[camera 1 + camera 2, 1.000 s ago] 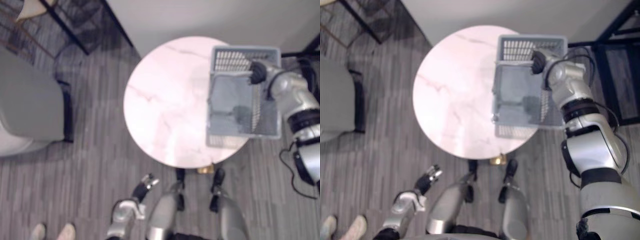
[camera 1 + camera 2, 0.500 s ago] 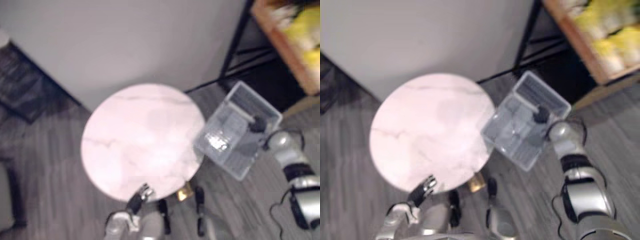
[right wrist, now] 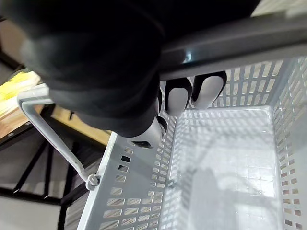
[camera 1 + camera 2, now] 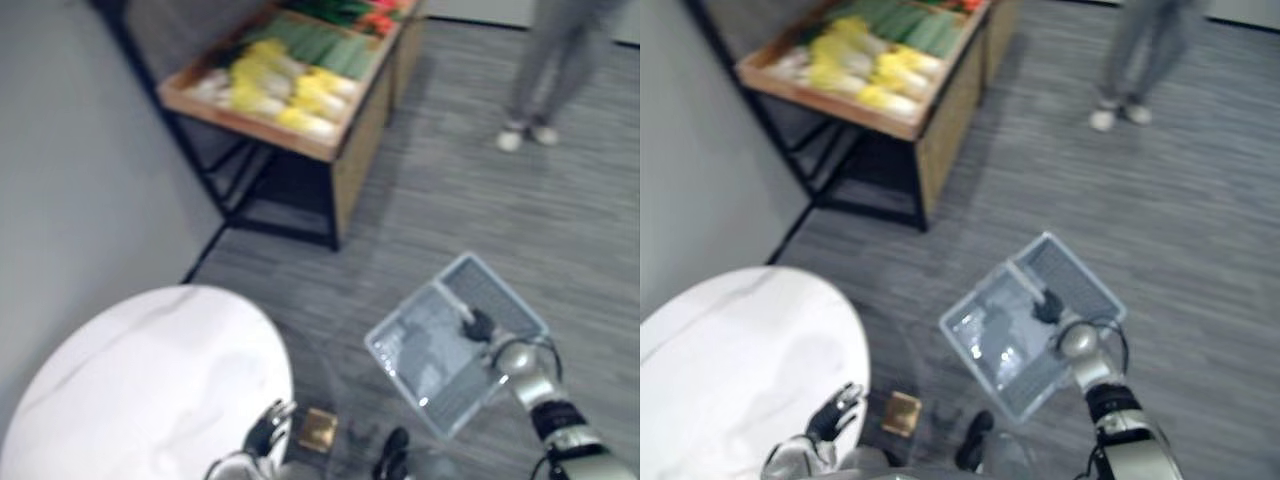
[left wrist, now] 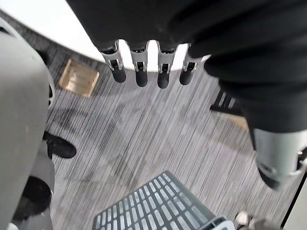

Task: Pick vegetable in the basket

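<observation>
A grey plank floor (image 4: 500,210) is stretching across the room, with a grey wall running down the 9 o'clock side. A round white marble desk (image 4: 140,380) is sitting at 7 o'clock. At 11 o'clock a wooden produce stand (image 4: 358,125) on a black frame is carrying yellow-white cabbages (image 4: 270,85) and, behind them, green vegetables (image 4: 325,45). A person (image 4: 545,70) in grey trousers and pale shoes is standing at 1 o'clock.

The grey slotted basket (image 4: 425,355) is hanging above the floor at 5 o'clock, well apart from the stand and clear of the desk. Its open top is facing up and its long axis is running from about 8 o'clock toward 2 o'clock. The right hand (image 4: 478,325) is gripping it from the 4 o'clock side, with its fingers (image 3: 177,96) curling round the handle bar (image 3: 240,36). The left hand (image 4: 835,412) is hanging low at 6 o'clock beside the desk's edge, with its fingers (image 5: 139,72) straight and loosely apart.
</observation>
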Robot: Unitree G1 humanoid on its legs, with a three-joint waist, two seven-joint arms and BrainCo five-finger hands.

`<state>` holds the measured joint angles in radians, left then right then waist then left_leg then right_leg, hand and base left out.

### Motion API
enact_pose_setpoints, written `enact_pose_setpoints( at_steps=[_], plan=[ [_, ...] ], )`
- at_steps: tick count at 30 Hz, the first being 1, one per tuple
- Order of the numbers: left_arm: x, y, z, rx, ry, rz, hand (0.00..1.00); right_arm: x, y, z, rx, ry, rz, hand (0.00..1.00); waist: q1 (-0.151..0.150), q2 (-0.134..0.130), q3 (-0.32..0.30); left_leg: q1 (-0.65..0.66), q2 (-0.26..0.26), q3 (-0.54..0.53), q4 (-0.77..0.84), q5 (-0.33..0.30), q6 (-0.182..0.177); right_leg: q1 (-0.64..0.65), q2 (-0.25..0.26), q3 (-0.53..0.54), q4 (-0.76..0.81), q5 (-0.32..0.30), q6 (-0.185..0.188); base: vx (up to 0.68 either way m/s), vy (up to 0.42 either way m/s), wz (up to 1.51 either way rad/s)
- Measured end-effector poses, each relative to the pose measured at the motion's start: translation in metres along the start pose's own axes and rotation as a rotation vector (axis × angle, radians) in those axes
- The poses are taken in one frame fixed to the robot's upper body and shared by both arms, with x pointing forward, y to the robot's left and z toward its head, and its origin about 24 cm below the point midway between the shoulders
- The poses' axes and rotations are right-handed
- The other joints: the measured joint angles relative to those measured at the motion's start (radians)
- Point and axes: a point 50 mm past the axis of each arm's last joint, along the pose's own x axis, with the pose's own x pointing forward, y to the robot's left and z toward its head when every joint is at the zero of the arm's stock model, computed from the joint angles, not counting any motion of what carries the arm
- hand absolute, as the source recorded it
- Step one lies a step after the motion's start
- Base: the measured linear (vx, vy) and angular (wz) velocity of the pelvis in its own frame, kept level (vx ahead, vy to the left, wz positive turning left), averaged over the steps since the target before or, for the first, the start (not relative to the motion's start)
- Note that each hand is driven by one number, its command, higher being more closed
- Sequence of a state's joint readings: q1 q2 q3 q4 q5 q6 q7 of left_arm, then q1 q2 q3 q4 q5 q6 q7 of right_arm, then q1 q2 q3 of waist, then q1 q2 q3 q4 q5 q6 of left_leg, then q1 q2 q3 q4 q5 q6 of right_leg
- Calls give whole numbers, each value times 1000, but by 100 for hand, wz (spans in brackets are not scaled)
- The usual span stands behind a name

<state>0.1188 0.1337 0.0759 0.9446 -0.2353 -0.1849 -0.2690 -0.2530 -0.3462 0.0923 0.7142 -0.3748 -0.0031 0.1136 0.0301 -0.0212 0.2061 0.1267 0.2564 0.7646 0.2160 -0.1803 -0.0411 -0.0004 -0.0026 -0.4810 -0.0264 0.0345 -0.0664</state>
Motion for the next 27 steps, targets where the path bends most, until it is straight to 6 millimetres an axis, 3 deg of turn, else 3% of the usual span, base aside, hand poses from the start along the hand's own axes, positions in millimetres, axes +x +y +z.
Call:
enact_pose_setpoints(
  at_steps=[2, 3, 4, 6, 7, 10, 11, 12, 14, 16, 19, 20, 22, 23, 24, 25, 26, 27],
  plan=[
    [-4, 2, -7, -23, 15, 12, 0, -6, 11, -13, 7, 44, 25, 100, 5, -17, -14, -1, 15, -37, 48, -11, 15, 25, 36, 54, -82, -12, 4, -79, -60, -105],
    [-6, 0, -13, -60, 21, 19, 0, -7, 16, -15, 7, 51, 38, 100, 11, 9, -19, -18, 31, -146, 49, -26, 66, 27, 54, -11, -70, -102, 57, 9, -16, -137],
    [-8, -2, -15, -110, -2, 33, 0, -6, 10, -10, -25, 35, 29, 100, 24, 19, -18, -60, 13, -307, 114, -92, 43, -60, -8, -53, 172, -159, -39, 41, 9, -149],
    [-8, 2, -19, -141, 9, 72, 0, -5, 12, -7, -62, 31, 69, 100, 53, 37, -12, -62, -14, -483, 169, -147, 14, -79, 26, 58, 202, -149, -15, 25, 44, -167],
    [-11, 2, -25, -168, 22, 90, 0, -5, 19, -6, -65, 24, 101, 100, 59, 35, -12, -74, -52, -534, 211, -160, 0, -65, 27, 105, 176, -130, -6, -25, 6, -150],
    [-15, -3, -33, -179, 25, 89, 0, -9, 22, -16, -65, 47, 135, 100, 50, 54, -23, -85, -104, -535, 184, -166, -11, -39, 23, 164, 139, -105, 16, 12, 34, -91],
    [-14, -9, -35, -172, 30, 81, 0, -13, 21, -25, -65, 73, 141, 100, 40, 73, -35, -89, -135, -550, 97, -158, -9, -40, 23, 169, 141, -101, 23, 21, 133, -45],
    [-13, -10, -34, -172, 26, 85, 0, -14, 23, -28, -65, 85, 148, 100, 35, 76, -37, -90, -147, -563, 55, -136, -2, -43, 22, 174, 150, -101, 23, 43, 171, -54],
    [-11, -6, -27, -176, 3, 117, 0, -20, 31, -43, -63, 135, 196, 100, 24, 61, -36, -67, -181, -575, -4, -46, 45, -49, -8, 161, 183, -115, 28, 52, 138, 7],
    [-6, -5, -18, -168, -24, 135, 0, -26, 34, -59, -19, 184, 201, 100, 1, 40, -27, -75, -183, -513, 10, -32, 57, -48, -30, 134, 197, -109, 31, 3, 127, 54],
    [-7, -1, -17, -182, -28, 182, 0, -36, 52, -81, 12, 257, 249, 100, 22, 18, -44, -95, -173, -437, 8, -28, 65, -24, -30, 133, 131, -92, 69, 16, 118, 10],
    [-7, 0, -17, -183, -28, 188, 0, -38, 55, -85, 22, 270, 253, 100, 27, 19, -50, -103, -170, -427, -8, -27, 74, -33, -33, 118, 152, -98, 61, 52, 125, -5],
    [-8, 4, -16, -202, -36, 214, 0, -46, 59, -102, 97, 328, 225, 100, 41, 5, -49, -89, -169, -418, -16, -63, 99, -113, -144, 47, 522, -204, 101, 77, 109, -6],
    [-9, 5, -18, -196, -30, 216, 0, -48, 60, -105, 120, 342, 215, 100, 42, 3, -49, -82, -168, -422, -15, -74, 92, -140, -173, 46, 639, -202, 100, 104, 59, 13],
    [-13, 11, -22, -171, -11, 226, 0, -53, 65, -111, 174, 367, 203, 100, 40, -13, -53, -69, -172, -441, -13, -84, 83, -177, -244, 29, 827, -146, 85, 181, -16, 40],
    [-17, 22, -21, -118, 4, 236, 0, -58, 77, -116, 232, 388, 206, 100, 30, -35, -60, -66, -173, -468, -5, -91, 72, -203, -290, -3, 916, -75, 52, 155, -31, 55],
    [-18, 25, -21, -98, 8, 240, 0, -61, 83, -117, 264, 397, 204, 100, 25, -43, -61, -60, -172, -479, -5, -91, 70, -210, -306, -11, 950, -44, 40, 273, -110, 63],
    [-19, 27, -21, -81, 17, 240, 0, -68, 92, -123, 304, 423, 201, 100, 20, -44, -58, -28, -158, -501, -16, -81, 55, -223, -312, -3, 1015, 34, 35, 296, -129, 50]
  ],
)
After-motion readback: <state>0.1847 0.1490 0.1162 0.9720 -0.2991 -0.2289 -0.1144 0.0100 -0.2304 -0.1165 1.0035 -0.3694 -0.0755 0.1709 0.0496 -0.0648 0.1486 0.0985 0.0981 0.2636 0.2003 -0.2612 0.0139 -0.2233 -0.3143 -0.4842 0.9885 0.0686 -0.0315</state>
